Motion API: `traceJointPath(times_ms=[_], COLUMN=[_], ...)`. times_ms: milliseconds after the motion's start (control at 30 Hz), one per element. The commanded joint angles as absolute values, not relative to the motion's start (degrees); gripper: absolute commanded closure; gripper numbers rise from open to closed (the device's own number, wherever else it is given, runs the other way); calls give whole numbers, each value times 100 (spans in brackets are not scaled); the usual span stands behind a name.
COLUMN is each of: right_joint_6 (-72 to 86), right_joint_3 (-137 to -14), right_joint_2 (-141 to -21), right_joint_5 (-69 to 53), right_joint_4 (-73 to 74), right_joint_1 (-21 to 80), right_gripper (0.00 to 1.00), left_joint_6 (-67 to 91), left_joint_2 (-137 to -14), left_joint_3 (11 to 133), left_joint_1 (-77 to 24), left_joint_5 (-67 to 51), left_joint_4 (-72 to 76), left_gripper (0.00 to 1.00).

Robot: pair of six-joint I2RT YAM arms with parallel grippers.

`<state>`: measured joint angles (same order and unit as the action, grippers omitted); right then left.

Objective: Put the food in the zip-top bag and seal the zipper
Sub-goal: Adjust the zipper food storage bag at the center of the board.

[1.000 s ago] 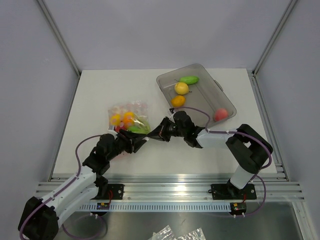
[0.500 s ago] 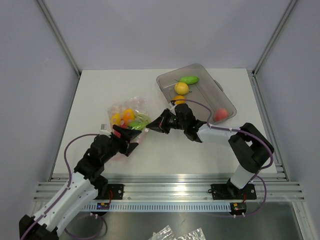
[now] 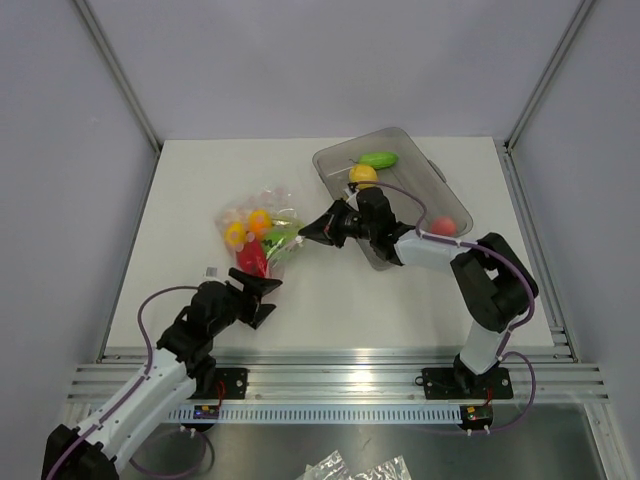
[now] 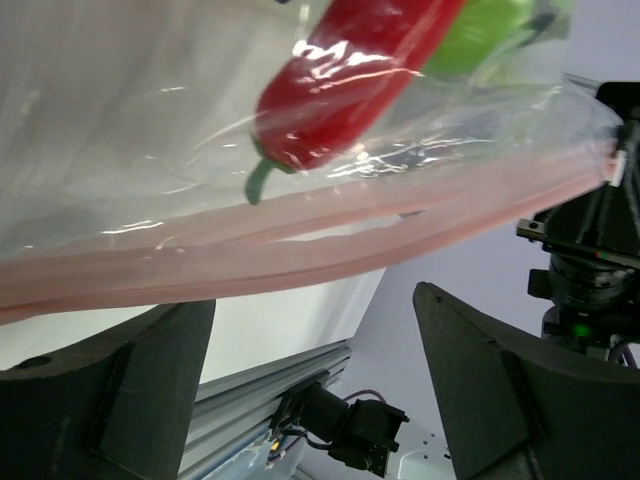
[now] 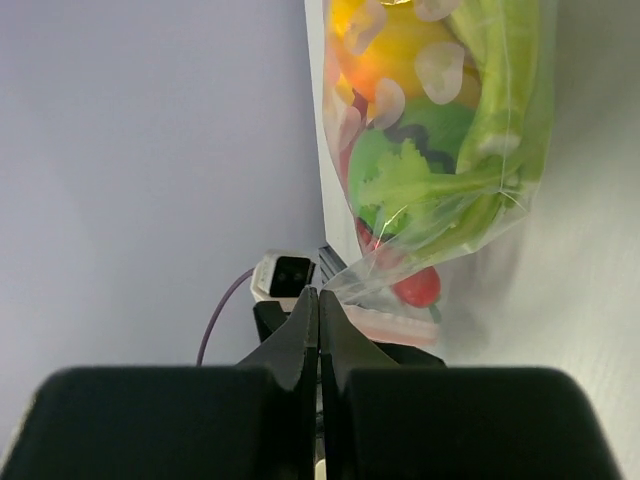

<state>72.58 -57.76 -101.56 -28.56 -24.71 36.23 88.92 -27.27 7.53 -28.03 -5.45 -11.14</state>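
Grey walls close round a white table (image 3: 400, 290). Low on it, the left gripper (image 4: 310, 300) is released, its jaws wide apart and holding nothing. The zipper (image 4: 300, 255) runs crosswise just beyond its fingertips. A slit shows between the strip's two tracks, so I judge it not fully pressed together. Beyond the strip is the zip-top bag (image 3: 262, 222), and at the far end of the strip the right gripper (image 5: 318, 295) is clenched on the bag's corner, lifting it off the table.

Sealing looks like the step in hand. To do it well, the right pinch should hold the strip taut and straight. The left jaws should come up with one finger on either side of the strip near its free end. They should close firmly and run the full width toward the right gripper, staying off the food.

Inside the bag I count at least four pieces: one red chilli (image 4: 350, 70), one green leafy piece (image 5: 440, 170), one yellow (image 3: 235, 235) and one orange (image 3: 259, 220). Farthest from the left gripper, behind the right arm, one grey tray (image 3: 340, 148) shows three pieces: one green (image 3: 378, 159), one yellow (image 3: 363, 175) and one pinkish-red (image 3: 445, 226). The arm may hide more.
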Motion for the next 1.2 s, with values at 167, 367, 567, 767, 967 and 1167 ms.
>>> traceJointPath(times_ms=[167,367,567,767,967,1167], right_joint_6=[6689,6644,6407,6153,5029,4079], right_joint_3=[-6144,-5617,-5037,-5229,-6151,-7100], right_joint_2=[-9932,-9554,-9194,-9369,-9554,-10158], right_joint_5=[-3085,-2988,-3006,-2875,-1875,-1380], right_joint_4=[-2058,-2073,-1890,-1330,718,1775], right_joint_1=[3103,2751,2540,2522,2566,2672], right_gripper=[100,100,100,100,100,100], left_joint_6=[7972,7226,6329,5915,5740,5546], left_joint_2=[-3558,-4455,-5402,-6362,-7258,-8401], left_joint_3=[1573,2344,3285,3630,3972,4656], left_joint_1=[-1830,-1390,-591,-106,-26,-35], left_joint_5=[-1001,-1468,-1635,-1486,-1335,-1599], left_joint_4=[-326,-114,-948,-976,-870,-870], left_gripper=[31,28,34,34,35,35])
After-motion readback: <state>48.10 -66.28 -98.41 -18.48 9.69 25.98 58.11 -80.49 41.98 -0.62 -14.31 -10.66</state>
